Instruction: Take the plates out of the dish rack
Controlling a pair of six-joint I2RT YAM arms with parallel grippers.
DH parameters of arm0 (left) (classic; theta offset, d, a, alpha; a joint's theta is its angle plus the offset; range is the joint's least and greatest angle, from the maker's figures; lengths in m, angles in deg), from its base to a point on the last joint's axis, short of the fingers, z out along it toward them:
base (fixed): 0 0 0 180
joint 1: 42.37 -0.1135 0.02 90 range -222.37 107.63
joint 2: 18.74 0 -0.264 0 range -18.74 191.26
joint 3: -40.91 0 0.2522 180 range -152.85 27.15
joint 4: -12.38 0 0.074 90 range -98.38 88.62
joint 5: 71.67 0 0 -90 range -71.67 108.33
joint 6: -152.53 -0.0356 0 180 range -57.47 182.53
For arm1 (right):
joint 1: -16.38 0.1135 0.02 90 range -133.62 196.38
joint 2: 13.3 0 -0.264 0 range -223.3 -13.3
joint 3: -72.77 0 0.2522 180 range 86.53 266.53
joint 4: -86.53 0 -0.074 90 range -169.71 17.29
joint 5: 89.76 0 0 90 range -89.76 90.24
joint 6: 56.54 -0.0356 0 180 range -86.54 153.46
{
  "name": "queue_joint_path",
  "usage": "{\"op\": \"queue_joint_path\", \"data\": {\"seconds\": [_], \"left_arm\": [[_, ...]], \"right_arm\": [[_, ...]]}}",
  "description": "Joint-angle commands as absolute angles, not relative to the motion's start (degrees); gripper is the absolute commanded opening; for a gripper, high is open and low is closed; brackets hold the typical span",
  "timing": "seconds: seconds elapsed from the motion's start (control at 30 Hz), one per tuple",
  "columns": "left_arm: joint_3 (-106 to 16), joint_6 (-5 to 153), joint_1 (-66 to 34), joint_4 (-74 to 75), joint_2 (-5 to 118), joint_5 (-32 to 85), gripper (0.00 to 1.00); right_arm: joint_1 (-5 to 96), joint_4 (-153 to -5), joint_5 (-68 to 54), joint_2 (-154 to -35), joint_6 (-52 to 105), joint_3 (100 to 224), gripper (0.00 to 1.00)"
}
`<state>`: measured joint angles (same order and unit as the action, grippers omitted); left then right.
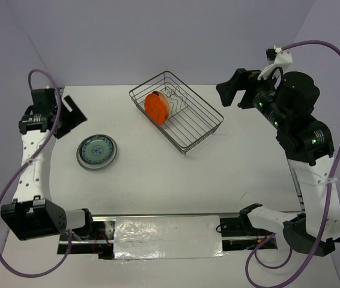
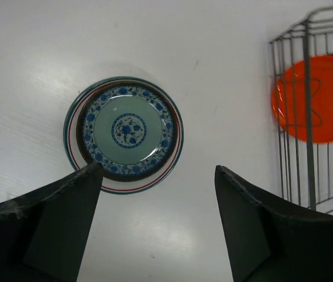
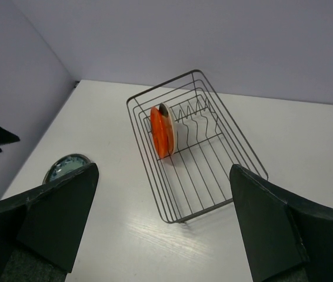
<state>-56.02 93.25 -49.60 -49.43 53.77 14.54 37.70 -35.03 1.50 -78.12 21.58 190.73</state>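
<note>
Rack: wire dish rack [image 1: 195, 125] mid-table [image 1: 158, 186], two plates in it.
One plate: orange-backed plate [image 1: 157, 107] stands on edge in the slot wires [image 1: 180, 99] at the rack's far-left end.
Unloaded: blue-patterned plate [image 2: 128, 130] tops a flat stack [image 1: 97, 151], well left of rack.
L gripper [image 2: 157, 176]: jaws apart, empty, above stack.
R gripper [image 3: 162, 176]: jaws wide, empty, high off rack's right side.
Risk: thin upright rim cd slip from a pinch; an angled pull cd snag wires & drag the rack along.

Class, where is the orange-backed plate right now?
In the top view, the orange-backed plate stands on edge at the left end of the dish rack, right of the stacked plates on the table.
</note>
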Motion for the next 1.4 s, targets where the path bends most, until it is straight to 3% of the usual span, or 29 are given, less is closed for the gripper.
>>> {"op": "queue_joint_path", "data": {"seconds": [0.0, 0.1, 0.23, 0.33, 0.5, 0.8, 1.37], "left_arm": [[-43.1, 102.1, -59.8, -41.8, 54.3, 30.3, 0.86], [-36.0, 103.9, -62.9, -33.4, 56.2, 38.4, 0.83], [-28.2, 105.1, -63.1, -22.3, 58.3, 40.4, 0.70], [-25.3, 105.0, -63.6, -19.6, 60.4, 39.4, 0.69], [-25.1, 103.3, -63.9, -23.4, 61.2, 33.0, 0.62], [-26.9, 102.3, -64.2, -31.9, 58.0, 19.3, 0.63], [-19.9, 100.4, -66.2, -18.0, 63.2, 26.1, 0.47]], "right_arm": [[37.4, -35.1, -2.5, -78.7, 21.9, 188.8, 1.00], [37.2, -36.1, -4.9, -77.9, 22.3, 185.4, 1.00], [37.3, -36.7, -6.7, -77.6, 22.3, 181.2, 1.00], [37.3, -36.9, -8.3, -77.5, 22.6, 179.9, 1.00], [37.2, -36.1, -7.9, -77.5, 24.4, 180.1, 1.00], [37.4, -36.3, -9.2, -79.4, 25.1, 180.8, 1.00], [37.3, -36.1, -11.0, -80.4, 24.7, 181.6, 1.00]]}}
